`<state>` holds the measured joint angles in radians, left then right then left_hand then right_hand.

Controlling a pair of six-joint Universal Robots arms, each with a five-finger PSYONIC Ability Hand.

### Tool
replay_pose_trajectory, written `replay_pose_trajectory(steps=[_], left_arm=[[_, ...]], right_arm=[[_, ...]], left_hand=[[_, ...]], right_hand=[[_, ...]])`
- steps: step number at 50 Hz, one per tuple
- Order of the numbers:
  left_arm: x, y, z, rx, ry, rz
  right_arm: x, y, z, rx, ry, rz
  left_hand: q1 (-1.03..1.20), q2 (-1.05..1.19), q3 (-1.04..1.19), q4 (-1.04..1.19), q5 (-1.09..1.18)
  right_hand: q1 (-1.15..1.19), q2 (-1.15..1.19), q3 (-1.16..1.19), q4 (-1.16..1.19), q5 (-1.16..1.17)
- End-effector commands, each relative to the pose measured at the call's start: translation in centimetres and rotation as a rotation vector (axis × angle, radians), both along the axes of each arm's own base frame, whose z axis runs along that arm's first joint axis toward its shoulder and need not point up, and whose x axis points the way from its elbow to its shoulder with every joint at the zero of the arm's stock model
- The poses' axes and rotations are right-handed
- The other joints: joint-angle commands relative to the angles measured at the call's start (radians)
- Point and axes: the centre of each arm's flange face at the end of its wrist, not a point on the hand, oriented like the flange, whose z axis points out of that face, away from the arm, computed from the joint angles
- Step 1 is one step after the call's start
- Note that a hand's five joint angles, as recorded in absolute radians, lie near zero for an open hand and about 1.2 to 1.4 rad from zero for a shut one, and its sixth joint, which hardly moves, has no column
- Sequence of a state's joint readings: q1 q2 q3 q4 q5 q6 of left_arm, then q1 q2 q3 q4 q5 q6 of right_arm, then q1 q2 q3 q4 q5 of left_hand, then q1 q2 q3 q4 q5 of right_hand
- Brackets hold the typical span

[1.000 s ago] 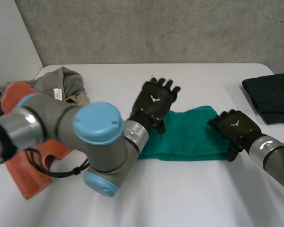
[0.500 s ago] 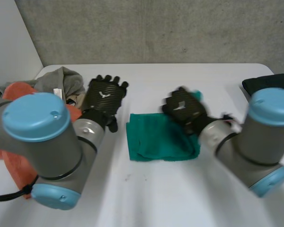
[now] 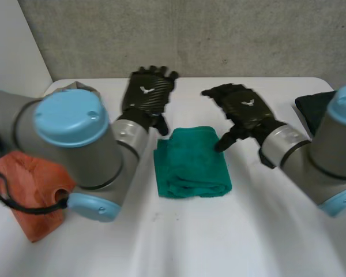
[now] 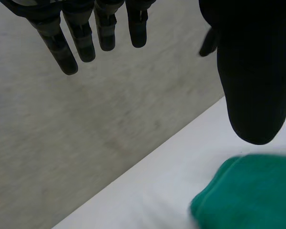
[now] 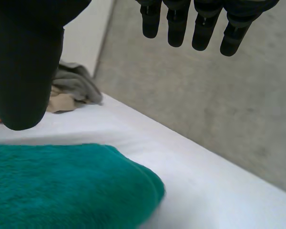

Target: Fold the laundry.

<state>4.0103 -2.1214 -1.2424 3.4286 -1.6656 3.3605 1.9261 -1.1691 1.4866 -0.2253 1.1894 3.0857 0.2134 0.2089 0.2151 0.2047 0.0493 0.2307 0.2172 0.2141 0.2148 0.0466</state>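
Here, the green towel (image 3: 191, 164) lies just beside the right robot hand (image 3: 246, 109).

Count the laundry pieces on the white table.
4: folded green towel at centre, orange cloth under the left arm, grey garment at the far left corner, dark cloth at the right edge. More may be hidden.

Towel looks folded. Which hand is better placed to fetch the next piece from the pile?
Left, probably. The orange cloth lies beside the left arm, and the left hand is open, off the towel. The right hand, also open, is on the towel's far side from it.
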Motion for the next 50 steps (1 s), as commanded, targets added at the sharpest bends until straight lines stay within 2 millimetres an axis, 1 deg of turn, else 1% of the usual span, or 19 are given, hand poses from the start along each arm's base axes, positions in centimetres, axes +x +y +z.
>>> replay_pose_trajectory(steps=[1,2,7,12,17,21,24,28,31,34,35,36,39,40,43,44,46,47,50], left_arm=[[-3.6,0.7,-3.4,0.068,-0.03,-0.131],[-3.9,0.5,-4.4,0.093,-0.05,-0.129],[-3.6,-0.3,-7.2,0.176,-0.13,-0.078],[-1.1,-0.8,-9.3,0.264,-0.28,0.02],[0.4,-0.4,-10.1,0.264,-0.385,0.086],[1.1,-0.4,-9.2,0.229,-0.428,0.118],[1.2,-0.3,-9.4,0.225,-0.452,0.116],[1.4,0.1,-9.8,0.238,-0.471,0.11],[1.2,0.5,-9.9,0.239,-0.469,0.096],[1.0,0.6,-8.2,0.21,-0.434,0.093],[0.9,0.6,-7.2,0.191,-0.416,0.094],[1.0,0.6,-5.3,0.158,-0.38,0.095],[0.9,0.7,-2.6,0.113,-0.316,0.073],[0.7,0.9,-1.1,0.084,-0.271,0.038],[0.2,1.4,0.6,0.055,-0.212,-0.041],[0.0,1.7,1.6,0.043,-0.176,-0.1],[0.0,1.8,2.7,0.034,-0.141,-0.153],[0.1,1.8,3.2,0.032,-0.124,-0.178],[0.3,1.8,4.5,0.05,-0.061,-0.282]], right_arm=[[-1.4,-2.1,-2.3,0.194,0.039,-0.064],[-1.3,-2.3,-2.7,0.214,0.049,-0.063],[-0.9,-2.9,-4.2,0.296,0.073,-0.05],[-0.5,-3.3,-5.5,0.313,0.089,-0.033],[1.4,-1.9,-6.9,0.33,0.112,0.018],[2.4,-1.4,-8.6,0.334,0.159,0.046],[2.6,-1.3,-9.5,0.312,0.207,0.055],[2.7,-1.4,-9.9,0.264,0.281,0.045],[2.7,-1.5,-9.2,0.211,0.317,0.036],[2.8,-1.3,-7.0,0.129,0.342,0.021],[2.8,-1.3,-6.2,0.103,0.344,0.017],[2.6,-1.0,-4.8,0.061,0.349,0.008],[2.3,-0.4,-3.5,0.016,0.352,0.002],[2.2,0.2,-3.2,-0.004,0.356,0.005],[2.2,1.5,-3.6,-0.029,0.364,0.018],[2.5,2.8,-4.3,-0.039,0.374,0.043],[2.7,4.3,-5.1,-0.049,0.388,0.07],[2.7,5.7,-5.9,-0.055,0.404,0.095],[2.4,7.3,-7.5,-0.076,0.416,0.116]], left_hand=[[-0.012,-0.007,-0.013,-0.003,-0.022],[-0.012,-0.007,-0.013,-0.003,-0.022],[-0.012,-0.007,-0.013,-0.003,-0.022],[-0.02,-0.016,-0.022,-0.012,-0.031],[-0.015,-0.01,-0.016,-0.006,-0.025],[-0.012,-0.007,-0.013,-0.003,-0.022],[-0.009,-0.004,-0.01,0.0,-0.019],[0.0,0.005,-0.002,0.009,-0.01],[-0.012,-0.007,-0.013,-0.003,-0.022],[-0.015,-0.01,-0.016,-0.006,-0.025],[-0.015,-0.01,-0.016,-0.006,-0.025],[-0.017,-0.013,-0.019,-0.009,-0.028],[-0.018,-0.013,-0.019,-0.009,-0.028],[-0.018,-0.013,-0.019,-0.009,-0.028],[-0.015,-0.01,-0.016,-0.006,-0.025],[-0.015,-0.01,-0.016,-0.006,-0.025],[-0.012,-0.007,-0.013,-0.003,-0.022],[-0.012,-0.007,-0.013,-0.003,-0.022],[-0.012,-0.007,-0.013,-0.003,-0.022]], right_hand=[[-0.056,-0.043,-0.04,-0.04,-0.047],[-0.056,-0.043,-0.04,-0.04,-0.047],[-0.056,-0.043,-0.04,-0.04,-0.047],[-0.056,-0.043,-0.04,-0.04,-0.047],[-0.056,-0.043,-0.04,-0.04,-0.047],[-0.056,-0.043,-0.04,-0.04,-0.047],[-0.056,-0.043,-0.04,-0.04,-0.047],[-0.056,-0.043,-0.04,-0.04,-0.047],[-0.056,-0.043,-0.04,-0.04,-0.047],[-0.056,-0.043,-0.04,-0.04,-0.047],[-0.056,-0.043,-0.04,-0.04,-0.047],[-0.056,-0.043,-0.04,-0.04,-0.047],[-0.056,-0.043,-0.04,-0.04,-0.047],[-0.056,-0.043,-0.04,-0.04,-0.047],[-0.056,-0.043,-0.04,-0.04,-0.047],[-0.056,-0.043,-0.04,-0.04,-0.047],[-0.056,-0.043,-0.04,-0.04,-0.047],[-0.056,-0.043,-0.04,-0.04,-0.047],[-0.056,-0.043,-0.04,-0.04,-0.047]])
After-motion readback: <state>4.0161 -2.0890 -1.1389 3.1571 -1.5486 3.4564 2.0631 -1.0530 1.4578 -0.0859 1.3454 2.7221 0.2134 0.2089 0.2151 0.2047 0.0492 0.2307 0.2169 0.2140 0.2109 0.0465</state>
